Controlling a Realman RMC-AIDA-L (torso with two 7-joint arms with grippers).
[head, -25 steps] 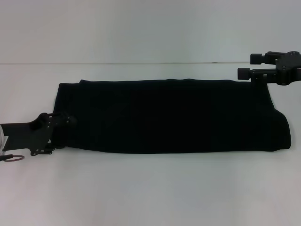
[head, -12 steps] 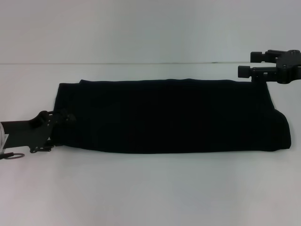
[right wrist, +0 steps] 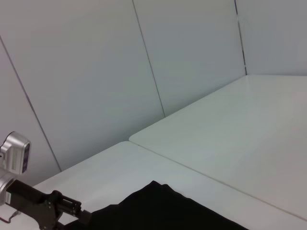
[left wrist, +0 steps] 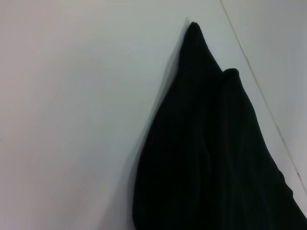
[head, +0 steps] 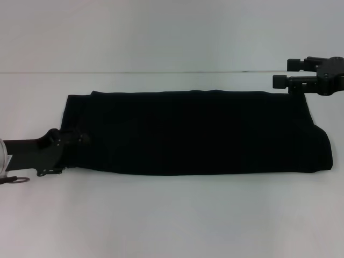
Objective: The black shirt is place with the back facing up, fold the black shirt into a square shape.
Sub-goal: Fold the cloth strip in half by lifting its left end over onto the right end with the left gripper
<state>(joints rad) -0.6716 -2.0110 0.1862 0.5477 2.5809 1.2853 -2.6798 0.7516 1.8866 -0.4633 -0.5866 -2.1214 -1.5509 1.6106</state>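
The black shirt lies on the white table as a long band running left to right, plain side up with no lettering showing. My left gripper is low at the shirt's near left corner, touching its edge. The left wrist view shows that end of the shirt with two pointed folds. My right gripper is open and empty, held well above the shirt's far right corner. The right wrist view shows the shirt's edge and the left gripper far off.
A seam line crosses the table behind the shirt. A small ring and cable hang at the left arm near the table's left edge. Bare white table lies in front of the shirt.
My left gripper has closed slightly at the shirt's near left corner. The right gripper and the shirt have hardly moved.
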